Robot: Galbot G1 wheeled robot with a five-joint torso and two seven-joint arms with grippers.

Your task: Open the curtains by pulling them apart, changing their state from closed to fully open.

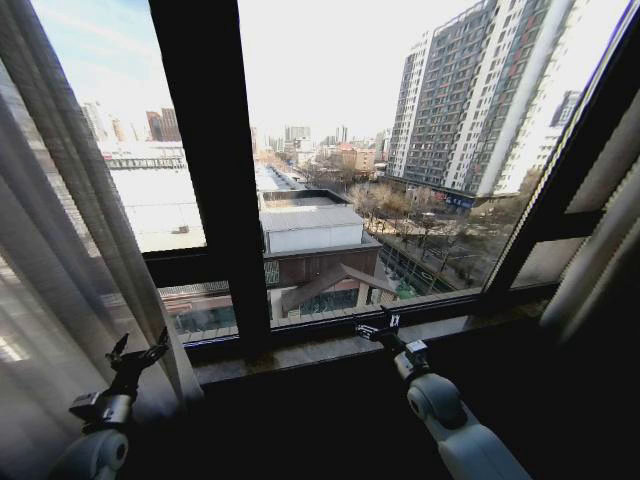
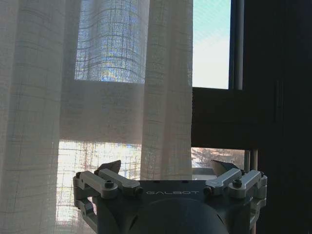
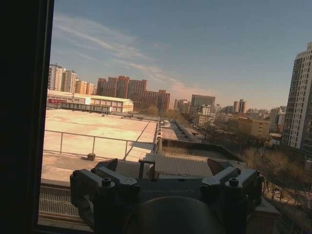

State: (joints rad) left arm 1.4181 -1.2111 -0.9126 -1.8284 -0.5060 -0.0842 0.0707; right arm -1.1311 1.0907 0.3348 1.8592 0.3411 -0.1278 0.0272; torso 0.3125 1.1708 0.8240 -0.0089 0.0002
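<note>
- The left gripper (image 1: 138, 352) sits low at the robot's left, raised in front of the window sill (image 1: 330, 348), its two fingers spread apart with nothing between them.
- In the left wrist view the same left gripper (image 2: 165, 168) shows both fingertips (image 2: 111, 166) wide apart and bare, pointing at the fabric just ahead.
- The right gripper (image 1: 382, 325) reaches forward to the sill near the middle of the window; its fingers stand open and hold nothing.
- In the right wrist view that right gripper (image 3: 165, 168) faces clear glass, fingers parted, with rooftops and city beyond.
- The curtains' left panel (image 1: 60, 250) is gathered at the left side of the window, its sheer pleats hanging down just beside the left gripper; whether they touch cannot be told.
- Up close, this left panel (image 2: 87, 97) shows a woven, see-through cloth with its edge next to the dark window frame (image 2: 219, 117).
- The right panel (image 1: 600, 250) is bunched at the far right edge, well apart from the right gripper.
- Between the panels the window frame's thick upright (image 1: 210, 160) and bare panes stand uncovered, with a tall apartment block (image 1: 480, 90) outside.
</note>
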